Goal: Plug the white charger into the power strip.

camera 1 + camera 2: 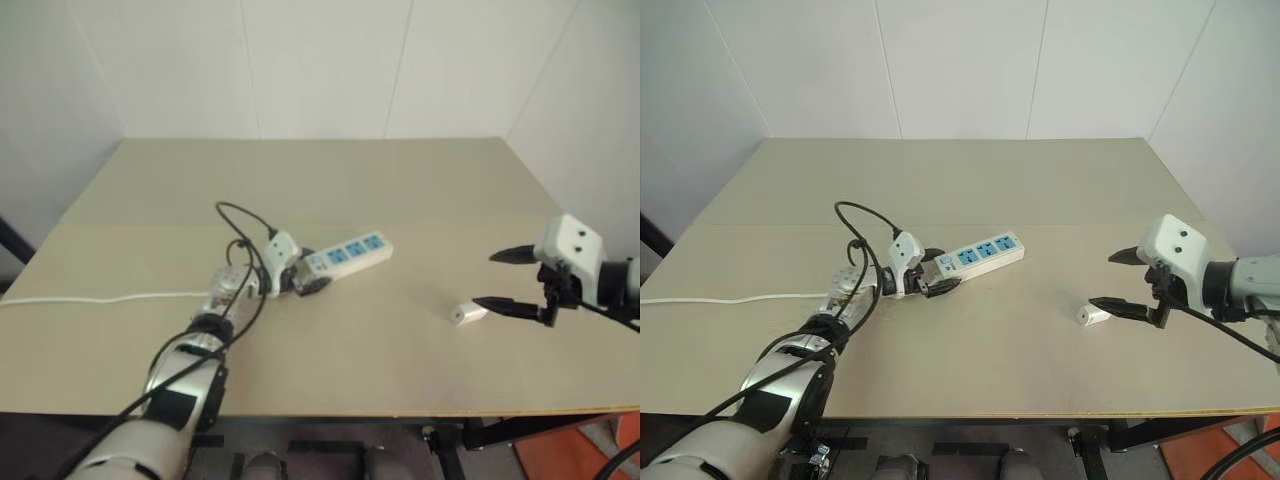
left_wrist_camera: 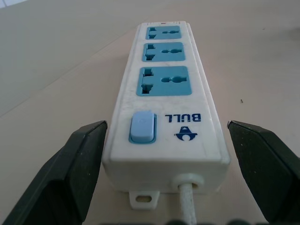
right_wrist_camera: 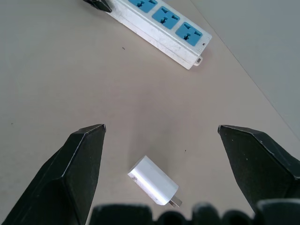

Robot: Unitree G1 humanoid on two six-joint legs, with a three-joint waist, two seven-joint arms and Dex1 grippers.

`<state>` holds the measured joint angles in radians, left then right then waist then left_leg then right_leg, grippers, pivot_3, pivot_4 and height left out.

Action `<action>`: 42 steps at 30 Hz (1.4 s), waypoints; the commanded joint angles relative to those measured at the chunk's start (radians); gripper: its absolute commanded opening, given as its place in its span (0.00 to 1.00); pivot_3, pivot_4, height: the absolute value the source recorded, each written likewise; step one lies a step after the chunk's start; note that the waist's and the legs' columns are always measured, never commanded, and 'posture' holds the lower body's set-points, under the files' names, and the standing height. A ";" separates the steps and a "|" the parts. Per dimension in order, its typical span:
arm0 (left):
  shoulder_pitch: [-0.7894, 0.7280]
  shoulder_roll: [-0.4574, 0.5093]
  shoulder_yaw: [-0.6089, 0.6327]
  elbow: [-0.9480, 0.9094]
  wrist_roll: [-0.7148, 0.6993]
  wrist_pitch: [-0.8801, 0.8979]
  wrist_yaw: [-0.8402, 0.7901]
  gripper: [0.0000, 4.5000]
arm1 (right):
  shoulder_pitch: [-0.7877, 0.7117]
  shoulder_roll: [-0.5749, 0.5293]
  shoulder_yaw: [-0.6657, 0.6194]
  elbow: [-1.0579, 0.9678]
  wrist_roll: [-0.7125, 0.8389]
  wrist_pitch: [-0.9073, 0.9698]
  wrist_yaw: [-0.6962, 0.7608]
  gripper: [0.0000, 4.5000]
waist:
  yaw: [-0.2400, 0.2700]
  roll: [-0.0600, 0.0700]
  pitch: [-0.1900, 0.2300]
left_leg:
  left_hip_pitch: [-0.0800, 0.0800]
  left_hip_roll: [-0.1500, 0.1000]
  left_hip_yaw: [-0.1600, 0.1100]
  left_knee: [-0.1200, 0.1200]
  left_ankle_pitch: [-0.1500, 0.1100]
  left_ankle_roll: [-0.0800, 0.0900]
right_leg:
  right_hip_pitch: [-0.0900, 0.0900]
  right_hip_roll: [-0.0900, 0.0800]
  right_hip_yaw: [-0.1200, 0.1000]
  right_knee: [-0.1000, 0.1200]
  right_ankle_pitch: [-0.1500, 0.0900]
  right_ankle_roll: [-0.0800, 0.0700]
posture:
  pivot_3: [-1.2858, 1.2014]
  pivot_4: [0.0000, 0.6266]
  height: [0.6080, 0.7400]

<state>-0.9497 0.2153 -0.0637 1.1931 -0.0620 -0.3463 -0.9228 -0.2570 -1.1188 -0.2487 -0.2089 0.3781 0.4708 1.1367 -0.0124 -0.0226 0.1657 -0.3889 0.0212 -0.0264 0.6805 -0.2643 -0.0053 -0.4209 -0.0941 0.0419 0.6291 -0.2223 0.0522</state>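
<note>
Left gripper (image 2: pixel 166 154) is straddling the cord end of the power strip (image 1: pixel 350 254) near table (image 1: pixel 330 180) centre, fingers apart, not touching. White charger (image 3: pixel 153 181) is lying flat further right, beneath the wide-open right gripper (image 1: pixel 505 280).

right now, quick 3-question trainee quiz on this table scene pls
1. True or false: the white charger is already plugged into the power strip.
2. Which gripper straddles the strip's cord end? A) left gripper B) right gripper
3. Fill in: the strip shows ___ blue socket faces.

Key
1. False: the charger lies loose on the table, apart from the strip, below the open jaws of the right gripper.
2. A: its jaws stand open on either side of the strip, not closed on it.
3. Three.
</note>
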 commanded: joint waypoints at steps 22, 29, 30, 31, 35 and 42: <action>-0.013 0.008 0.045 0.036 0.036 -0.046 -0.145 0.73 | 0.005 -0.008 -0.060 -0.101 0.066 0.056 -0.049 1.00 | 0.000 0.000 0.000 | 0.001 0.000 0.000 0.000 0.000 0.000 | 0.001 0.000 0.000 0.000 0.000 0.000 | 0.52 0.24 1.00; 0.040 0.029 0.047 -0.116 -0.035 -0.062 -0.445 0.73 | -0.037 -0.026 0.008 -0.049 0.034 0.016 -0.004 1.00 | -0.001 0.000 0.000 | 0.000 0.000 0.000 0.000 0.000 0.000 | 0.000 0.000 0.000 0.000 0.000 0.000 | 0.52 0.24 1.00; 0.058 0.032 0.043 -0.144 -0.040 -0.068 -0.473 0.73 | -0.048 -0.026 0.023 -0.041 0.027 0.009 -0.001 1.00 | -0.001 0.000 0.000 | 0.000 0.000 0.000 0.000 0.000 0.000 | 0.000 0.000 0.000 0.000 0.000 0.000 | 0.52 0.24 1.00; 0.082 0.037 0.035 -0.179 -0.043 -0.075 -0.503 0.73 | -0.059 -0.027 0.041 -0.033 0.014 -0.001 0.004 1.00 | -0.001 0.000 0.000 | 0.000 0.000 0.000 0.000 0.000 0.000 | 0.000 0.000 0.000 0.000 0.000 0.000 | 0.52 0.24 1.00; 0.167 0.052 0.014 -0.293 -0.056 -0.081 -0.550 0.73 | -0.090 -0.035 0.106 0.001 -0.036 -0.046 0.029 1.00 | -0.002 0.000 0.000 | 0.000 0.000 0.000 0.000 0.000 0.000 | 0.000 0.000 0.000 0.000 0.000 0.000 | 0.52 0.24 1.00; 0.279 0.056 -0.030 -0.404 -0.043 -0.030 -0.531 0.73 | -0.170 -0.050 0.250 0.117 -0.176 -0.176 0.095 1.00 | -0.002 0.001 -0.001 | 0.001 0.000 0.000 0.000 0.000 0.000 | 0.000 0.000 0.000 0.000 0.000 0.000 | 0.52 0.24 1.00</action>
<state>-0.6896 0.2726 -0.0760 0.8149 -0.0996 -0.3930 -1.4597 -0.3984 -1.1472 -0.0024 -0.1056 0.2334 0.3413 1.2160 -0.0143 -0.0218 0.1652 -0.3877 0.0214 -0.0264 0.6806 -0.2643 -0.0053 -0.4203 -0.0941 0.0421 0.6294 -0.2224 0.0523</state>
